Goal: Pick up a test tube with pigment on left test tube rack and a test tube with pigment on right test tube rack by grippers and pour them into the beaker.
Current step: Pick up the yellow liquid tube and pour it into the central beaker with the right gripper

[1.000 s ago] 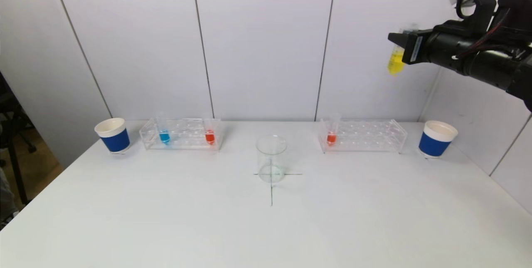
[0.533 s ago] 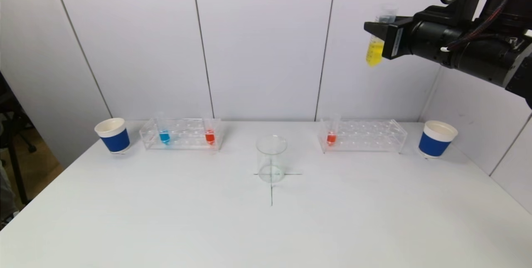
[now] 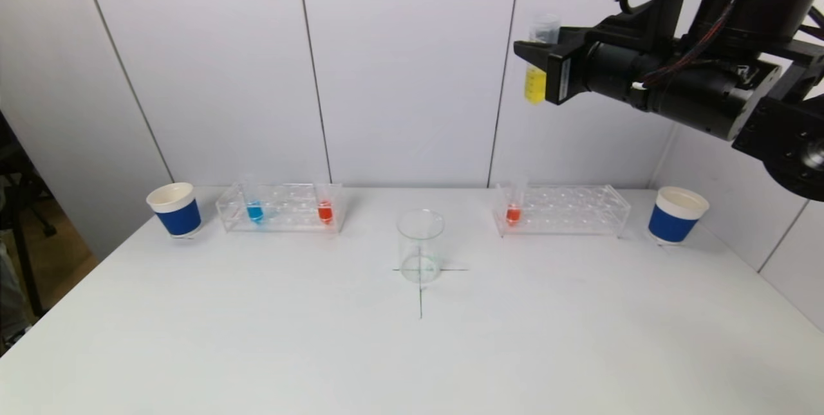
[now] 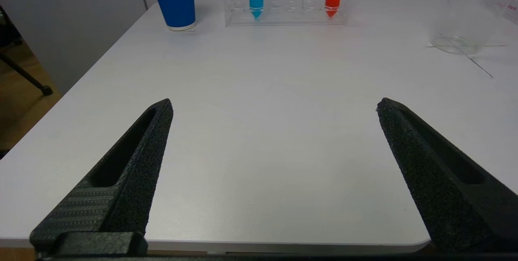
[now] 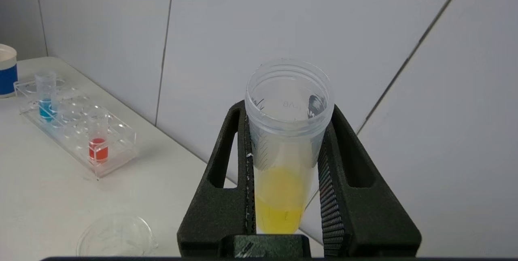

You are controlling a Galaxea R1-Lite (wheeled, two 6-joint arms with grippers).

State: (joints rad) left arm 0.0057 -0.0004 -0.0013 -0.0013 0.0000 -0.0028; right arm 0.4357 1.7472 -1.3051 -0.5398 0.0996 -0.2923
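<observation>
Yellow tube [image 3: 535,66] hangs upright in our right tool [image 3: 539,60], clamped tight, high above the table [image 3: 412,350] to the right of the beaker [image 3: 420,245]. Our left tool [image 4: 275,107] gapes wide, low over the table's near edge.

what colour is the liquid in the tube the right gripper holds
Yellow, in the test tube held by the right gripper; clearest in the right wrist view.

faint "VB" mark inside yellow tube [image 5: 288,139]
</observation>
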